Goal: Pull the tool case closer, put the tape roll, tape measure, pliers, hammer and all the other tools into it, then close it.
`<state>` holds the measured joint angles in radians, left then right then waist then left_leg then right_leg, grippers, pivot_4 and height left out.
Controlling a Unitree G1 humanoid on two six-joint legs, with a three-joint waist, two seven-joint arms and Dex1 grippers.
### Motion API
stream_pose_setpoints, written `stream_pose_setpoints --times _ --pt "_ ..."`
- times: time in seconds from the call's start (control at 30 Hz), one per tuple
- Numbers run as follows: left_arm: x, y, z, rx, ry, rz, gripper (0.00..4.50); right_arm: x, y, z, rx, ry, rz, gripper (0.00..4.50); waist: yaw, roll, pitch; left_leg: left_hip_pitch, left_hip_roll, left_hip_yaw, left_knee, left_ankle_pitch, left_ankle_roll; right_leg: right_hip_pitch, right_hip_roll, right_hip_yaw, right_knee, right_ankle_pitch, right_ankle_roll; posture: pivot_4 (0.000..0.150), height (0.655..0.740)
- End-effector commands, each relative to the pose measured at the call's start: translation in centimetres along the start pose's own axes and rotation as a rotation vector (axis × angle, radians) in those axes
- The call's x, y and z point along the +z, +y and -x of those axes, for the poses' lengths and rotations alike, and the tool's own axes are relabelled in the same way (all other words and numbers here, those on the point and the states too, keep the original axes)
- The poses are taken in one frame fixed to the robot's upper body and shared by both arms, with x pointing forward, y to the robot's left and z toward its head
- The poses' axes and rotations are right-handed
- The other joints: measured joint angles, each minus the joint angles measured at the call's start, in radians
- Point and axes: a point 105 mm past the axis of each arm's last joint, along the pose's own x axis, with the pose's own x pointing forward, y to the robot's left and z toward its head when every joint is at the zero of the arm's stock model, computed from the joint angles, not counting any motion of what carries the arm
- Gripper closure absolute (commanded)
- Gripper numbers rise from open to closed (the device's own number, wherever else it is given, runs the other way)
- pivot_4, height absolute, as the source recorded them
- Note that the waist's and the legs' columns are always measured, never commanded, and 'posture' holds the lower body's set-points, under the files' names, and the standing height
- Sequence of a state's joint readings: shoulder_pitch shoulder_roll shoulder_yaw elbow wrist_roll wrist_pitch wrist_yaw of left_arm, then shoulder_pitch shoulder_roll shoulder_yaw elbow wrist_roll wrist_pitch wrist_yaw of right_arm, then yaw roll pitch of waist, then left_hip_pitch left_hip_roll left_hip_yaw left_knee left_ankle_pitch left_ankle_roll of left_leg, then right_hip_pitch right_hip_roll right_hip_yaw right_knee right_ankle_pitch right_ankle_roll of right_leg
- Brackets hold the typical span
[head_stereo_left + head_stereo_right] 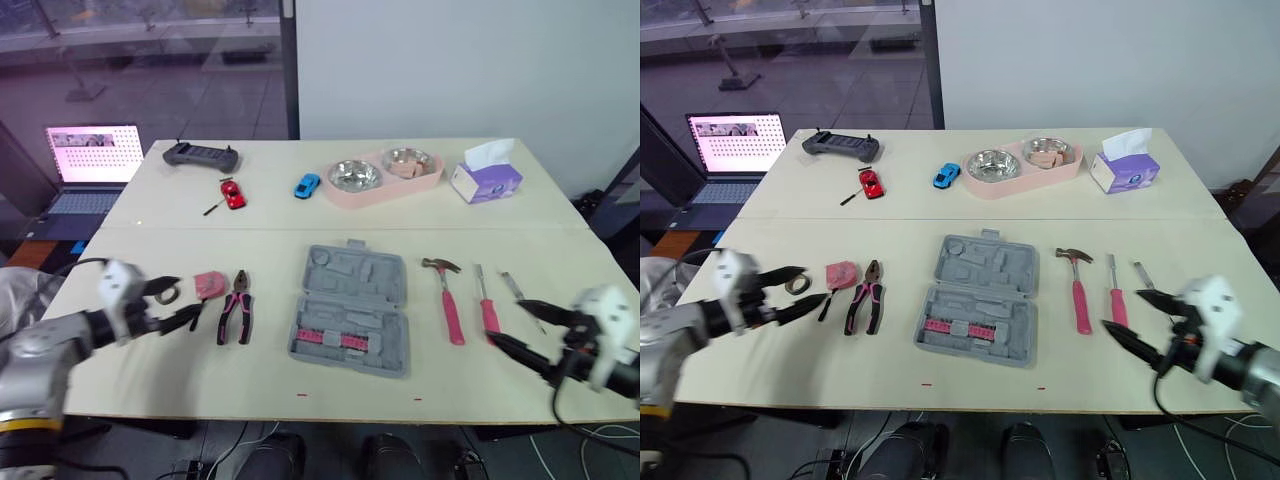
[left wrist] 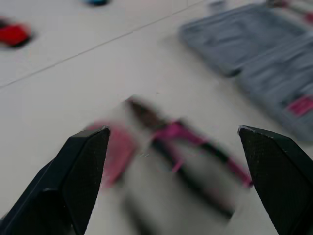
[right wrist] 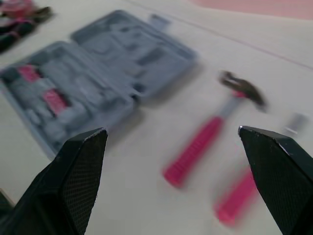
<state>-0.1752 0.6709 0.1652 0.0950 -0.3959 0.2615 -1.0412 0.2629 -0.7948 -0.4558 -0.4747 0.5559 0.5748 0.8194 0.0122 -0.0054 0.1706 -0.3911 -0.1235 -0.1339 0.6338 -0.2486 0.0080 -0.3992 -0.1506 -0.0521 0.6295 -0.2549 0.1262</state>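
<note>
While left fingers (image 2: 78, 166) and right fingers (image 3: 80, 169) gape | tool case (image 1: 352, 292): grey, open, seemingly part-filled

Tool case (image 1: 352, 310): grey moulded plastic, matt. Hammer (image 1: 447, 300): dull metal head, glossy pink handle. Pliers (image 1: 237, 306): dark metal nose, pink-and-black grips, apparently plastic. Bowls (image 1: 354, 176): polished metal, mirror-bright. Tissue box (image 1: 485, 182): printed card, white paper tissue. Tabletop (image 1: 150, 250): pale, smooth, matt. Left gripper (image 2: 173, 131) fingers (image 2: 83, 166): black, finely textured, matt.
</note>
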Motion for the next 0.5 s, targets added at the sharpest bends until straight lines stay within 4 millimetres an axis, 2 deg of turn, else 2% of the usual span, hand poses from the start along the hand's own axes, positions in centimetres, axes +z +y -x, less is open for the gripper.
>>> stream_pose_setpoints --times 0.03,0.07,0.1,0.13,0.23,0.27,0.3,0.33,0.37,0.5 --pt "0.7 -1.5 -3.0 -0.099 0.014 -0.053 0.25 0.5 0.8 -2.6 0.007 0.054 0.082 1.26 -0.001 0.000 0.000 0.000 0.000 0.000 0.000 0.000 0.000 -0.001 0.000 0.000 0.000 0.000 0.000 0.150 0.7370" --pt "0.6 -2.0 -4.1 -0.138 0.019 -0.063 0.50 0.5 0.8 -3.5 0.012 0.070 0.100 1.58 -0.001 0.000 0.000 0.000 0.000 0.000 0.000 0.000 0.000 0.000 0.000 0.000 0.000 0.000 0.000 0.150 0.7370" --pt "0.5 -2.7 -5.1 -0.186 0.029 -0.079 0.95 0.4 0.6 -4.5 0.003 0.092 0.119 2.34 0.000 0.000 0.000 0.000 0.000 0.000 0.000 0.001 -0.001 -0.001 0.001 0.000 0.000 0.001 -0.001 0.150 0.7370" --pt "0.2 -3.2 -6.1 -0.227 0.051 -0.103 1.17 0.5 0.2 -5.5 -0.018 0.103 0.129 2.59 0.000 0.000 0.000 0.000 0.000 0.001 0.000 0.001 -0.001 -0.001 0.001 -0.001 0.000 0.001 -0.001 0.150 0.7370" --pt "-0.2 -3.6 -8.4 -0.286 0.097 -0.148 2.73 0.0 -0.5 -7.7 -0.029 0.175 0.166 4.16 0.002 -0.001 0.000 0.000 0.000 0.001 0.000 0.002 -0.001 -0.001 0.001 -0.002 0.000 0.001 -0.001 0.150 0.7370" --pt "-0.2 -3.3 -9.0 -0.287 0.104 -0.168 3.11 -0.3 -0.6 -8.1 -0.021 0.204 0.184 4.47 0.004 -0.002 0.001 0.000 0.000 0.001 0.000 0.002 -0.001 -0.001 0.001 -0.002 0.000 0.002 -0.001 0.150 0.7370" --pt "-0.1 -3.1 -9.6 -0.285 0.111 -0.185 3.64 -0.6 -0.7 -8.4 -0.011 0.229 0.201 4.50 0.005 -0.003 0.001 -0.001 -0.001 0.000 0.000 0.002 -0.001 -0.001 0.001 -0.002 0.000 0.002 -0.001 0.150 0.7370" --pt "-0.1 -3.0 -10.0 -0.292 0.118 -0.203 3.93 -0.7 -0.9 -8.8 -0.004 0.245 0.224 4.50 0.005 -0.004 0.001 -0.001 -0.001 0.000 0.000 0.002 -0.001 -0.001 0.002 -0.002 0.000 0.002 -0.001 0.150 0.7370" --pt "-0.2 -2.9 -10.3 -0.302 0.129 -0.223 4.48 -0.9 -1.1 -9.1 -0.006 0.266 0.256 4.50 0.004 -0.004 0.002 -0.001 -0.001 -0.001 0.000 0.002 -0.001 -0.001 0.002 -0.003 0.000 0.002 0.000 0.150 0.7370" --pt "-0.2 -2.0 -11.3 -0.312 0.199 -0.305 4.48 -0.7 -1.4 -10.1 0.047 0.331 0.328 4.50 -0.003 -0.005 0.002 -0.003 -0.002 0.001 0.000 0.004 -0.005 -0.003 0.001 -0.002 0.000 0.002 0.000 0.150 0.7370"
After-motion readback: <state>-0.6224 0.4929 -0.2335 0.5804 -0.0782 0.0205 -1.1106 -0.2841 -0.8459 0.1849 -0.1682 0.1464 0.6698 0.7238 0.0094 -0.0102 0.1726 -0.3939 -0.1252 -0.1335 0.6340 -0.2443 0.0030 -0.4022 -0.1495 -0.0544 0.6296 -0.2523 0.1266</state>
